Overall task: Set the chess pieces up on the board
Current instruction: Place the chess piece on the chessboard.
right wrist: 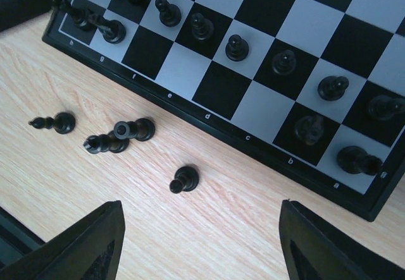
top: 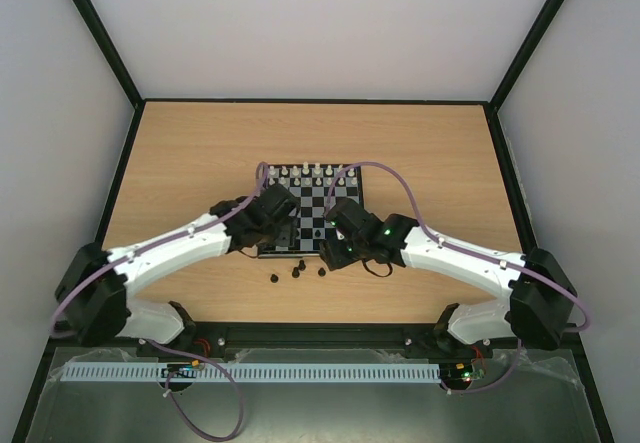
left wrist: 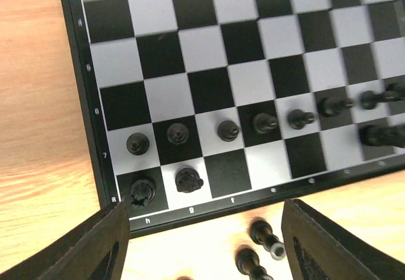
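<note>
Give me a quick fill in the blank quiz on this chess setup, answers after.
1. ___ black pieces lie on the table beside the board.
2. The white pieces stand along the board edge ___ from the arms.
3. The near-row square lettered f is ___.
Answers: four; farthest; empty.

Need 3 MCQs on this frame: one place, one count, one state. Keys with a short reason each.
1. Where are the loose black pieces?
A) on the table along the board's lettered edge
B) on the board's middle squares
C) at the table's far edge

2. How many of them lie off the board?
A) two
B) four
C) seven

3. How do the left fingers and right fingers stand?
A) both shut on a piece
B) one pair shut
C) both apart, holding nothing

1 A: they lie on wood just outside the lettered border.
2 B: the right wrist view shows four.
3 C: each wrist view shows a wide, empty gap.
</note>
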